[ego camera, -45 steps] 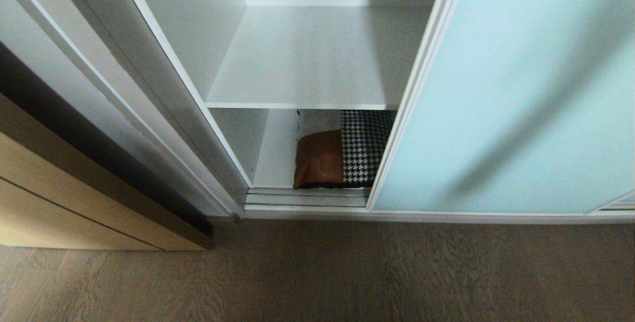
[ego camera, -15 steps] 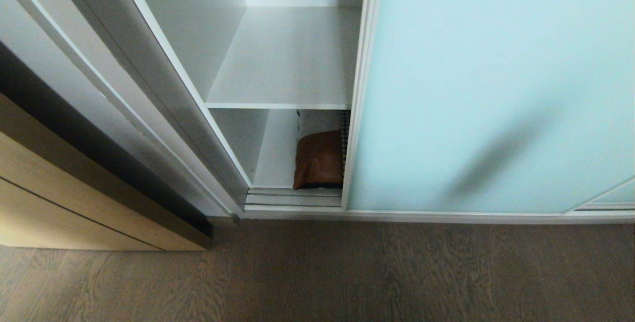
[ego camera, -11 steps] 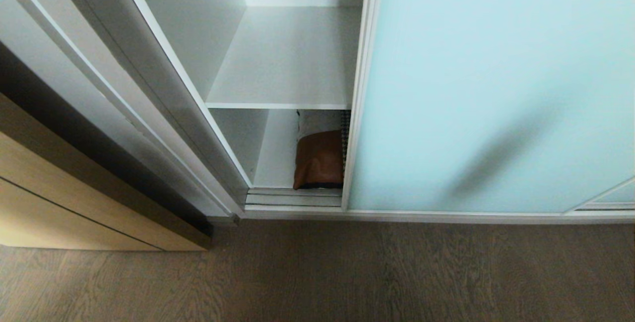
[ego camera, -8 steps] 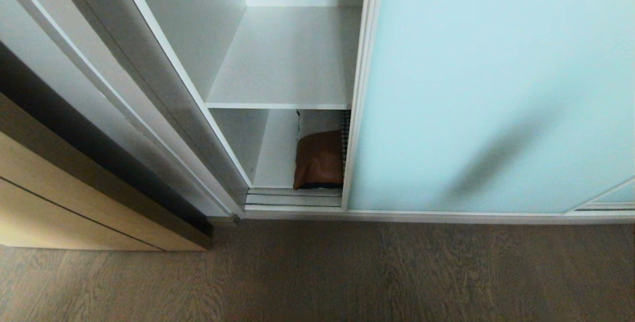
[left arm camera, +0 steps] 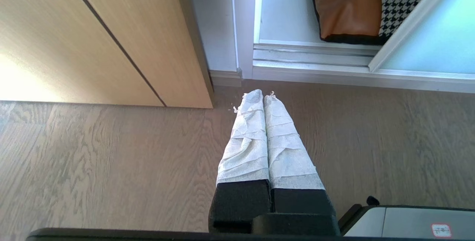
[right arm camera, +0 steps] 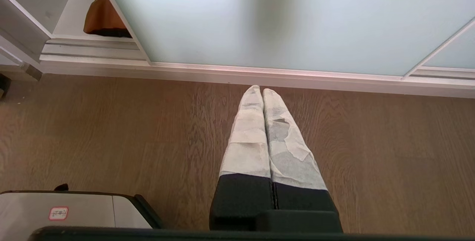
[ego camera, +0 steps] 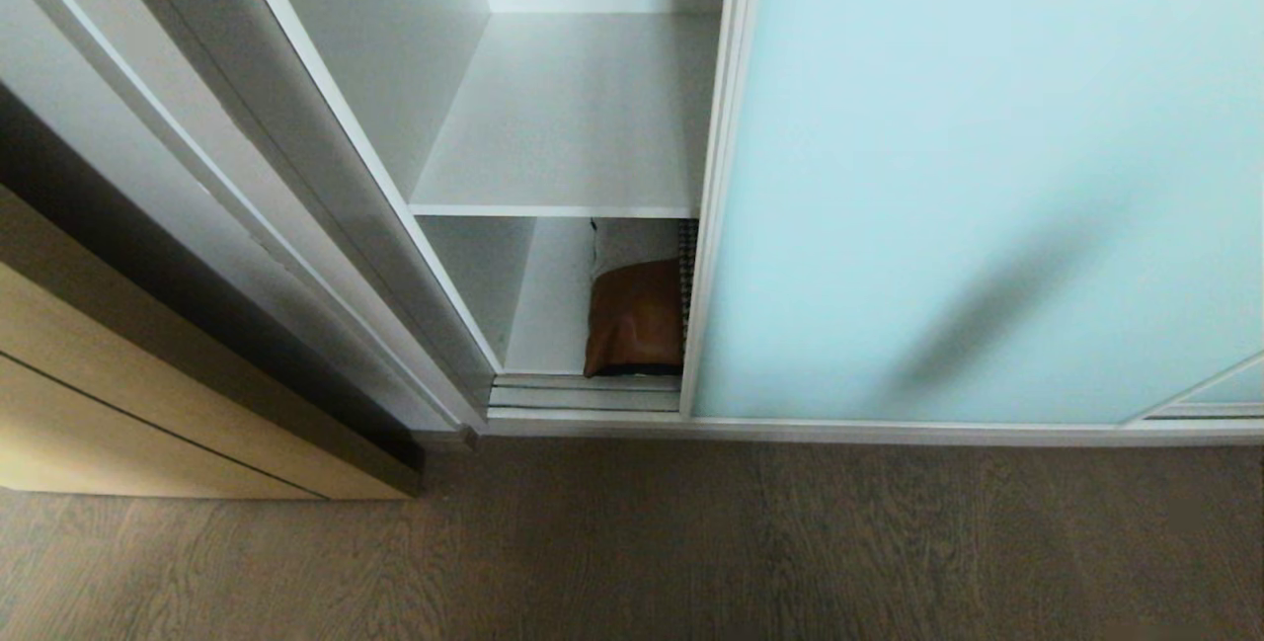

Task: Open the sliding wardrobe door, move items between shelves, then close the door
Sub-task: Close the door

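You see sliding wardrobe door (ego camera: 978, 177): frosted pale aqua-blue, thin silver-white frame. Shelves (ego camera: 573, 118): matte white. Cushion (ego camera: 637, 315) on lower shelf: tan-brown leather, sliver of black-and-white houndstooth at right, black underside edge. Floor (ego camera: 632, 542): grey-brown wood grain. Cabinet (ego camera: 118, 394) at your left: tan wood grain, dark seam line. Left end effector (left arm camera: 263, 98) and right end effector (right arm camera: 262, 90): white wrapped fingers, black bases.

cushion (ego camera: 637, 317) on bottom shelf (ego camera: 543, 325), under upper shelf (ego camera: 568, 118), sliding door (ego camera: 978, 177) to its right, partly covering it
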